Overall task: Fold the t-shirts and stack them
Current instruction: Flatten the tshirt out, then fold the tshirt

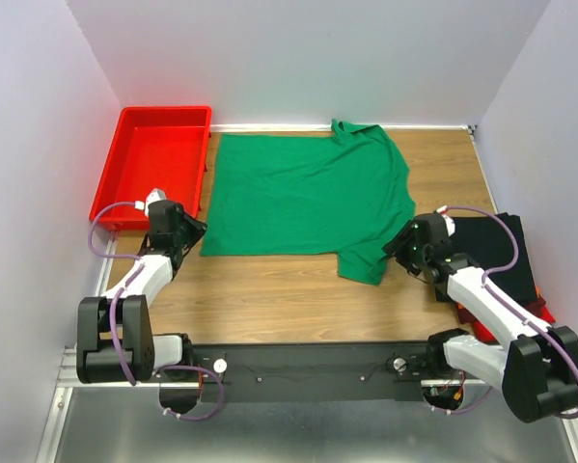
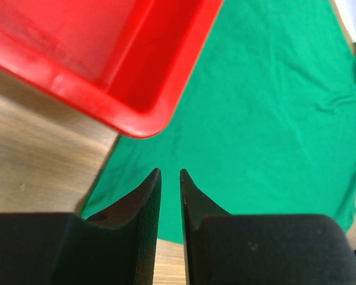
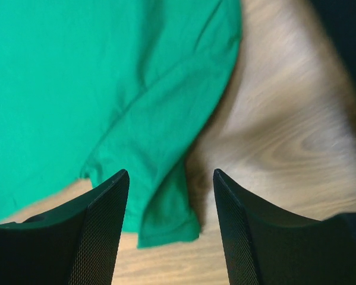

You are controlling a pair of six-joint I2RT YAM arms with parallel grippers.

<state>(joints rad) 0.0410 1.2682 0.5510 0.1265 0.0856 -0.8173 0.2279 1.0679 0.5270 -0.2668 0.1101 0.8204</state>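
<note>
Both tools empty: the left tool [image 2: 170,175] is narrowly parted at the near right corner of the red tray [image 1: 158,164], and the right tool [image 3: 170,175] is spread wide, far right of the tray.
The bright green t-shirt [image 1: 303,193] lies flat on the surface [image 1: 269,289] just right of the tray, its near sleeve [image 1: 366,260] creased. It looks light, limp and easily bunched. Best pinched at its corner nearest the tray and at that sleeve's edge.

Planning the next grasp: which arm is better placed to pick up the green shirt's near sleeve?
Right, most likely. The right gripper hangs open over the sleeve; the left gripper sits at the opposite near corner of the green shirt, beside the red tray.
</note>
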